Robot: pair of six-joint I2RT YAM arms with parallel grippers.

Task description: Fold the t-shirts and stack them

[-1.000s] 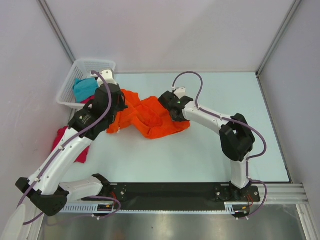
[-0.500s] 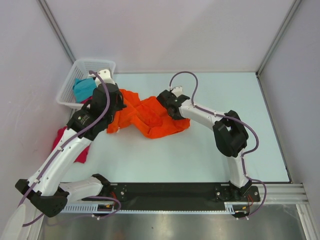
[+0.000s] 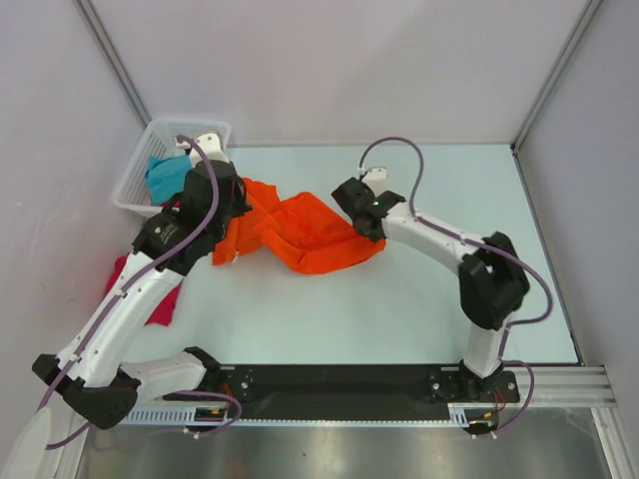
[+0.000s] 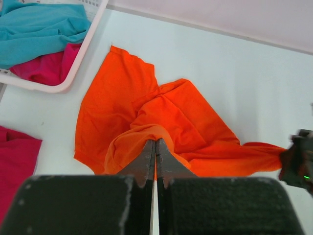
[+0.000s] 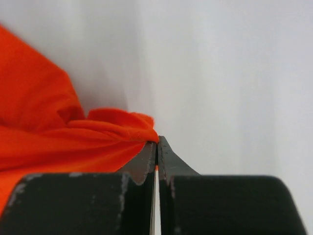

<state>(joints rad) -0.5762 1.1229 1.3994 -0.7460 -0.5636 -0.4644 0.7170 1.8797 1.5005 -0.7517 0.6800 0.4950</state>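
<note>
The bright orange t-shirt [image 3: 305, 232] lies crumpled and partly spread in the middle of the table, also seen in the left wrist view [image 4: 146, 103]. My left gripper [image 3: 238, 205] is shut on a raised fold at its left side [image 4: 155, 143]. My right gripper [image 3: 354, 212] is shut on the shirt's right edge [image 5: 157, 142], and the cloth is drawn out toward it. A teal t-shirt [image 3: 168, 178] and some pink cloth [image 4: 44, 68] lie in the basket. A pink t-shirt [image 3: 160, 299] lies on the table by the left arm.
The white lattice basket [image 3: 135, 165] stands at the far left corner, its rim [image 4: 84, 46] close to the orange shirt's upper corner. Walls and frame posts close in the table on three sides. The black base rail runs along the near edge.
My right gripper has shut on the orange shirt's right edge and moved right, pulling the cloth wider. The left gripper has stayed shut on its fold and barely moved.
</note>
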